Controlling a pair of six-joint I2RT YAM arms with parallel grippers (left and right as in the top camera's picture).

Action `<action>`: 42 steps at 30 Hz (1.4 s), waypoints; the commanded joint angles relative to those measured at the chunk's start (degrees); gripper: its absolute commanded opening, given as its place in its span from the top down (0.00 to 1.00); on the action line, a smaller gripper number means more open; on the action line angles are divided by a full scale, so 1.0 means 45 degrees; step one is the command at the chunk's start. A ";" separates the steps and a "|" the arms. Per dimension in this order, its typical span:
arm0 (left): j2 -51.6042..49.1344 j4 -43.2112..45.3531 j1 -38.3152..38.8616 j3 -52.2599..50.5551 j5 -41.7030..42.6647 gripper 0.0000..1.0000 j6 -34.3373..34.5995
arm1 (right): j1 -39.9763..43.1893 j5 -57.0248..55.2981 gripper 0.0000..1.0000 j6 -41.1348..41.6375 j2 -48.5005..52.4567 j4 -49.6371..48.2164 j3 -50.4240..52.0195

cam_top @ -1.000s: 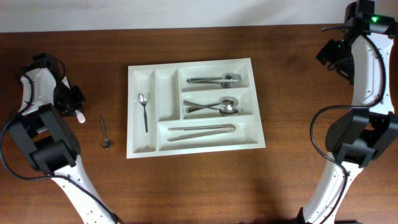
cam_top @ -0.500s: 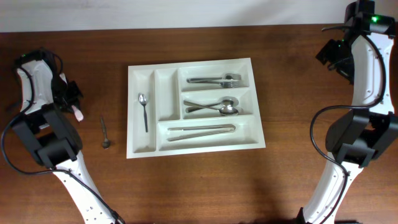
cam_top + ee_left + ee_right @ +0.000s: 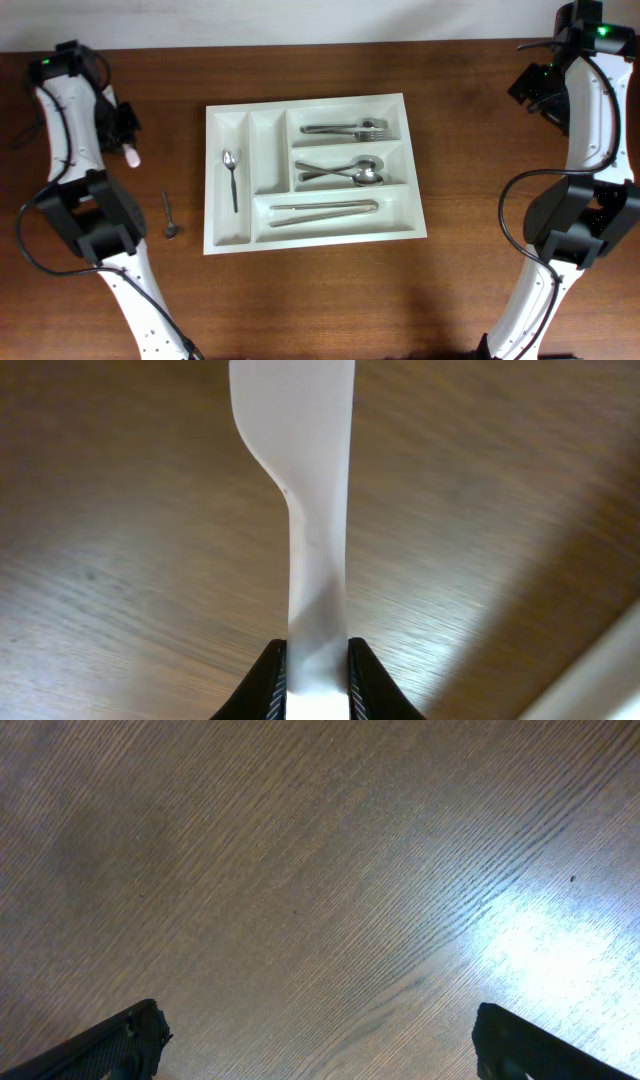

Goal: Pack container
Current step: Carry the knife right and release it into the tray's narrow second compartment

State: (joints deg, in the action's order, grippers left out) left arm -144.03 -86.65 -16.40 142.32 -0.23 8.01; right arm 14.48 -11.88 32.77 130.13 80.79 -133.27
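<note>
Pinching white utensil (image 3: pixel 318 510), perhaps knife, left fingers (image 3: pixel 265 685) far from container (image 3: pixel 268 150).

Overhead, the light is even and soft: the dark brown wooden table (image 3: pixel 320 300) shows sharp grain, and the large white plastic cutlery tray (image 3: pixel 228 245) reads bright, with faint shadows along its walls. At my left wrist, the flat white plastic utensil (image 3: pixel 300 510) looks washed out and blurred, the wood dim toward the right. At my right wrist, pale glare sits lower right; my black fingers (image 3: pixel 120 1040) blur in the bottom corners.
</note>
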 commanded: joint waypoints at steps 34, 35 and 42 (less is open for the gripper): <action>-0.0087 -0.2234 0.8029 0.0418 0.0748 0.98 0.4235 | -0.0068 -0.0029 0.01 0.0005 -0.0321 0.0000 0.0034; -0.0087 -0.2234 0.8029 0.0209 0.0748 0.98 0.4303 | -0.0068 -0.0029 0.01 0.0005 -0.0321 0.0000 0.0034; -0.0087 -0.2152 0.7878 -0.0597 -0.0024 0.98 0.4269 | -0.0068 -0.0029 0.01 0.0005 -0.0321 0.0000 0.0034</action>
State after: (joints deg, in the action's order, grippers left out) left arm -144.03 -96.40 19.81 140.27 2.52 26.24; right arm 14.48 -11.88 32.75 130.13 80.79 -133.27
